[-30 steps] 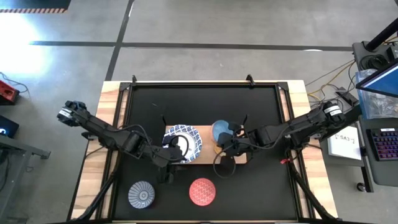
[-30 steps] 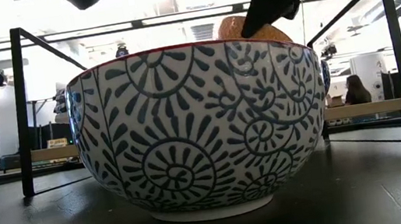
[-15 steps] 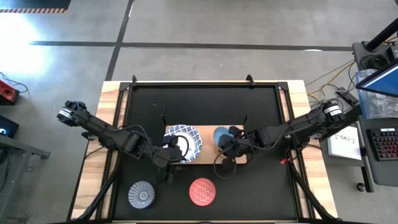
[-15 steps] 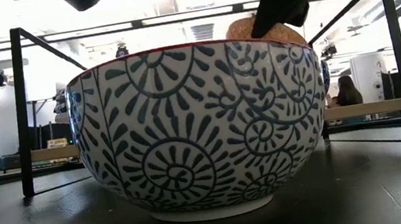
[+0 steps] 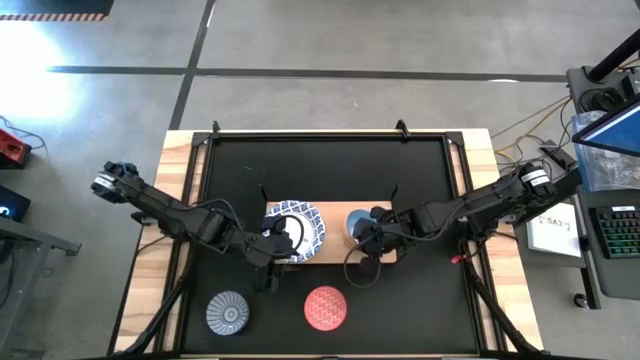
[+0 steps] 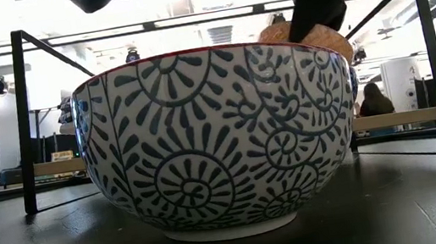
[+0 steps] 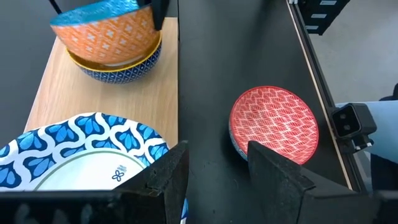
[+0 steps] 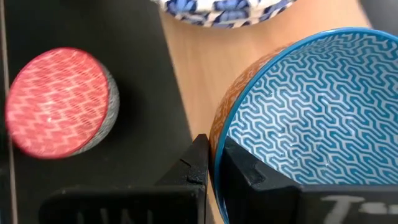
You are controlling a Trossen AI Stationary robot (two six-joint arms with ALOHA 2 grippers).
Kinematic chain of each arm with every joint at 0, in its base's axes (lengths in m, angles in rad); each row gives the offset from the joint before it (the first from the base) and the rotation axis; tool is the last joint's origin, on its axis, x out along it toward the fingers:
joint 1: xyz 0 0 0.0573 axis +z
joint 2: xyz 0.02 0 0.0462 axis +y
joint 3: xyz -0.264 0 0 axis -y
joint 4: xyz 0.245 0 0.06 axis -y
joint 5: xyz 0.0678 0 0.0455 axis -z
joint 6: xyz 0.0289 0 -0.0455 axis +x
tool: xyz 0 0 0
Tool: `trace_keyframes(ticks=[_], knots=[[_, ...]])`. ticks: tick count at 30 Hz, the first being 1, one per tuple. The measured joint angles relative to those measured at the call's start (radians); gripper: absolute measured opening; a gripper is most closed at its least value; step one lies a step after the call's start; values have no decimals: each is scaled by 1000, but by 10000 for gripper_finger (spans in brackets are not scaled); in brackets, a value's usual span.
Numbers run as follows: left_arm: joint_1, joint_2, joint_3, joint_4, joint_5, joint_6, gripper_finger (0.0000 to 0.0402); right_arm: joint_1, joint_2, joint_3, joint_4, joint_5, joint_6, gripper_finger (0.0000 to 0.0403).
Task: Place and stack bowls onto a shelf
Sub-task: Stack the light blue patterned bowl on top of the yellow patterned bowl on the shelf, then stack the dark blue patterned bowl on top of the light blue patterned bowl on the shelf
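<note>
The light-wood shelf (image 5: 331, 250) lies mid-table. A stack of wide blue-and-white bowls (image 5: 297, 228) sits on its left part. My left gripper (image 5: 283, 240) hovers open at that stack's near edge (image 7: 81, 149). My right gripper (image 5: 368, 232) is shut on a bowl that is orange outside and light blue inside (image 5: 357, 223), over the shelf's right part. This bowl hangs tilted over a yellow-rimmed blue bowl (image 7: 118, 67) standing on the shelf. The red bowl (image 5: 325, 307) and the grey ribbed bowl (image 5: 228, 312) stand on the black tabletop near the front edge. My right gripper pinches the orange and light-blue bowl by its rim (image 8: 219, 134), one finger inside the bowl (image 8: 245, 171) and one outside (image 8: 198, 163). It reaches in from the table's right side. The bowl is tilted above the yellow-rimmed bowl (image 7: 118, 67); whether they touch I cannot tell.
A black metal frame (image 5: 330, 135) runs around the black tabletop. The red bowl (image 6: 220, 139) fills the low view, its outside white with dark patterns. Bare shelf wood (image 7: 112, 102) shows between the two stacks. Cables trail from both arms near the shelf.
My right gripper has carried the orange and light-blue bowl a little toward the table's near edge and slightly down, over the shelf's right part. The left arm has kept still.
</note>
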Motion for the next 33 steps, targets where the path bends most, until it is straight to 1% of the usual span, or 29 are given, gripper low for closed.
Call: trace_keyframes(ticks=[3, 13, 16, 19, 25, 29, 33], knots=[[2, 0, 0, 0, 0, 6, 146, 0, 0, 0, -4, -20, 0, 13], [4, 0, 0, 0, 0, 8, 146, 0, 0, 1, -30, -20, -3, 14], [4, 0, 0, 0, 0, 8, 146, 0, 0, 11, -48, -20, -3, 28], [4, 0, 0, 0, 0, 8, 146, 0, 0, 33, -84, -19, -4, 54], [4, 0, 0, 1, 0, 6, 146, 0, -1, 120, -157, -19, -4, 100], [4, 0, 0, 2, 0, 0, 146, 0, -1, 186, -214, -19, -4, 109], [4, 0, 0, 5, 26, -30, 146, 0, -1, 236, -230, 0, -26, 104]])
